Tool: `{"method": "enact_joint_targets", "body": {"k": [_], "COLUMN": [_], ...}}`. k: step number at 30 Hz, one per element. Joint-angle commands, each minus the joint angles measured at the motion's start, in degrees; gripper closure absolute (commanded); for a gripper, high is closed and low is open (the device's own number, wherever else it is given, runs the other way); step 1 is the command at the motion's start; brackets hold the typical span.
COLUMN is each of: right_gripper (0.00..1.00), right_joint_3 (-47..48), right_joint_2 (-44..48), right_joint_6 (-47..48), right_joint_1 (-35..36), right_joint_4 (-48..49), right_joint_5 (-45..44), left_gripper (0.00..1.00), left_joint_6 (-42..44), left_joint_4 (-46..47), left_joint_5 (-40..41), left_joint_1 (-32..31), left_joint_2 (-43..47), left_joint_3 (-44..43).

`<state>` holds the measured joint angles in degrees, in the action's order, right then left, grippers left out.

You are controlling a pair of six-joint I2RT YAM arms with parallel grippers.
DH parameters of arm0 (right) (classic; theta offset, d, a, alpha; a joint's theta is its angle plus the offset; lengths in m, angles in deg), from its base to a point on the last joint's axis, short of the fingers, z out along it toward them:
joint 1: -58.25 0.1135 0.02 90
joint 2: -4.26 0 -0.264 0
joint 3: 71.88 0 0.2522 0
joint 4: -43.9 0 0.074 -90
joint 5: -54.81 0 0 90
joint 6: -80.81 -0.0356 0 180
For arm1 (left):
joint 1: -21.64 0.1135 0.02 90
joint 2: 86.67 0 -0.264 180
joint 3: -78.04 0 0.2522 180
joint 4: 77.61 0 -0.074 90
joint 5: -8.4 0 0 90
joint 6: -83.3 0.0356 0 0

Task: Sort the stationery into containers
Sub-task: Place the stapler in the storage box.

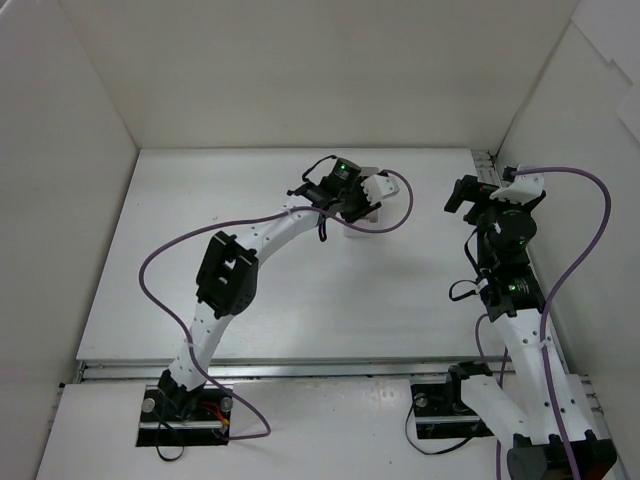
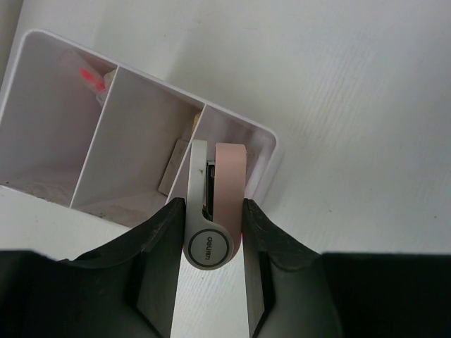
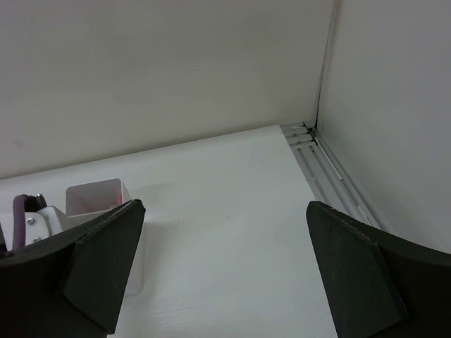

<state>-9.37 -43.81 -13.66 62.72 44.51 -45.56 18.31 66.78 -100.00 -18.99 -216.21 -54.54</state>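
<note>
**A:** Top view first. Where is the left gripper (image 1: 368,203)?

**B:** At the far middle of the table (image 1: 200,260), right over the box (image 1: 360,226), which it mostly hides. I cannot tell from here how its jaws stand.

**A:** And the right gripper (image 1: 462,195)?

**B:** Near the right wall, well apart from the box. Nothing shows in it.

**A:** Left wrist view, then.

**B:** The left gripper (image 2: 211,236) is clamped on the pink and white stapler. It has a pale pink slab with a white piece beside it and a round grey cap marked "deli". A finger (image 2: 158,243) presses on each side.

**A:** Where does the stapler sit against the box (image 2: 264,165)?

**B:** Its far end points into the rightmost of three compartments. I cannot tell whether it is inside or only above the rim.

**A:** The other compartments?

**B:** A tan block (image 2: 176,165) leans on the wall of the middle one. A pink stick (image 2: 89,76) stands in the far corner of the left one.

**A:** Right wrist view?

**B:** The right gripper (image 3: 224,211) has its jaws wide apart, with only bare table (image 3: 232,183) between them. The box (image 3: 95,197) shows at the left, upright, with part of the left gripper (image 3: 46,220) just beside it.
</note>
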Motion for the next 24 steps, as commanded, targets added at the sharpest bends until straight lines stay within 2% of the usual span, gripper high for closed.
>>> {"method": "enact_joint_targets", "body": {"k": [1,5,10,13,14,15,17,24], "right_gripper": [0.02,0.02,0.02,0.02,0.02,0.02,0.02,0.02], "right_joint_3": [1.70,1.61,2.14,1.96,1.87,1.96,1.96,1.87], "right_joint_2": [-0.44,-0.18,-0.53,-0.53,-0.70,-0.62,-0.53,-0.18], "right_joint_6": [0.25,0.95,1.39,1.39,1.39,1.31,1.22,0.87], "right_joint_1": [-0.43,-0.43,-0.43,-0.43,-0.43,-0.43,-0.43,-0.43], "right_joint_4": [4.18,4.09,3.82,3.73,3.73,3.73,3.73,3.30], "right_joint_5": [-1.67,-1.84,-1.32,-0.88,-0.79,-0.70,-0.27,1.05], "left_gripper": [0.91,0.84,0.83,0.67,0.49,0.38,0.26,0.23], "left_joint_6": [1.79,2.06,2.67,1.97,1.88,1.79,1.88,1.62], "left_joint_4": [4.79,7.51,8.49,8.57,8.75,8.92,9.19,9.98], "left_joint_5": [1.96,4.93,6.79,6.62,6.53,6.44,6.53,5.12], "left_joint_1": [-0.16,-0.16,-0.16,-0.68,-0.69,-0.69,-1.21,-1.74], "left_joint_2": [0.95,-0.45,-2.04,-1.69,-1.42,-0.73,0.42,3.93], "left_joint_3": [-3.34,-3.43,-3.78,-2.65,-2.29,-1.68,-0.45,0.44]}}
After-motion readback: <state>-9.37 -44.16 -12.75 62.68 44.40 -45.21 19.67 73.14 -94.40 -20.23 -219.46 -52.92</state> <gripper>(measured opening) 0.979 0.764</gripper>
